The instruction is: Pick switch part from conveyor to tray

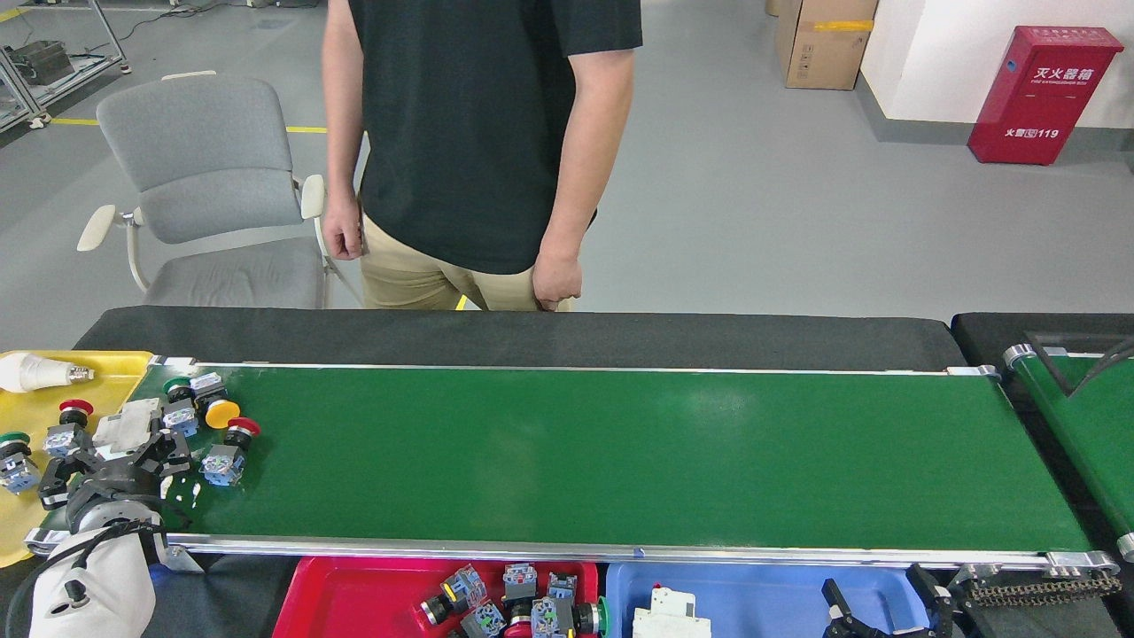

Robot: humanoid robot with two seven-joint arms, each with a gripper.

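White-grey plastic, blocky and stiff, the switch part point(127, 426) sits at the far left end of the conveyor point(620, 461), right at the belt's edge next to the yellow tray point(27, 523). My left gripper point(115, 461) is at it from the six o'clock side, its black jaws spread around the part's near end; whether they have closed firmly on it I cannot tell, since the part hides the contact. I judge it light and rigid, with flat side walls that give a sure hold, though smooth plastic on a glossy belt may skid if nudged off-centre, so the flat flanks are the place to pinch. At two o'clock from it lie three push-button switches: a green-capped one point(180, 390), a yellow-capped one point(220, 413) and a red-capped one point(232, 443), close enough to be knocked in the lift. At nine o'clock, in the yellow tray, lie a red-capped switch point(69, 427), a green-capped switch point(15, 461) and a white bulb point(35, 373). At five o'clock, below the belt, a red bin point(354, 602) holds more switches, and a blue bin point(780, 602) beside it holds a white breaker. My right gripper point(877, 611) shows low at the blue bin; its jaws appear dark and are spread wide open. A person point(478, 133) stands beyond the black worktop point(532, 337).
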